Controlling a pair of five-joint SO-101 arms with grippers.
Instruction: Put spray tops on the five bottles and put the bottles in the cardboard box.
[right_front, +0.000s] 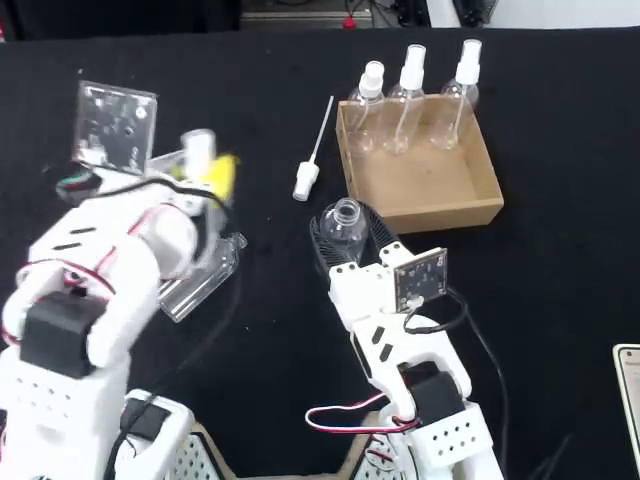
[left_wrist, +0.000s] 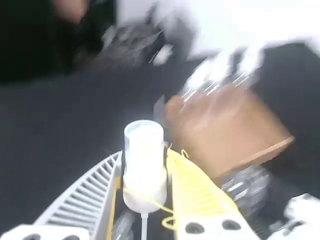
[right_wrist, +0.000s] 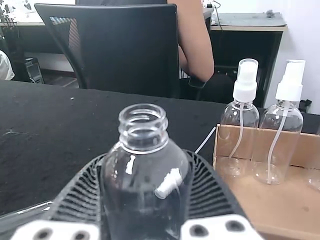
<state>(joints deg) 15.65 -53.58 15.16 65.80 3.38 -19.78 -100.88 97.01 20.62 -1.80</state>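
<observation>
A spray top (left_wrist: 144, 150) is clamped by the left gripper (left_wrist: 145, 175); an open bottle (right_wrist: 144, 131) is clamped by the right gripper (right_wrist: 146, 175); a lying bottle (right_front: 205, 278) is half hidden under the left arm (right_front: 110, 270).

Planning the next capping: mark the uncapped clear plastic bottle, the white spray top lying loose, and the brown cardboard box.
uncapped clear plastic bottle (right_wrist: 144, 167): right wrist view, body.
loose white spray top (right_front: 306, 181): high view, head.
brown cardboard box (right_front: 425, 180): high view, floor.

we see a clear, glossy plastic bottle (right_wrist: 142, 175), a smooth white plastic spray top (left_wrist: 144, 165), a matt brown cardboard box (right_front: 440, 215), and a matt black table cover (right_front: 560, 150) that looks like cloth.
</observation>
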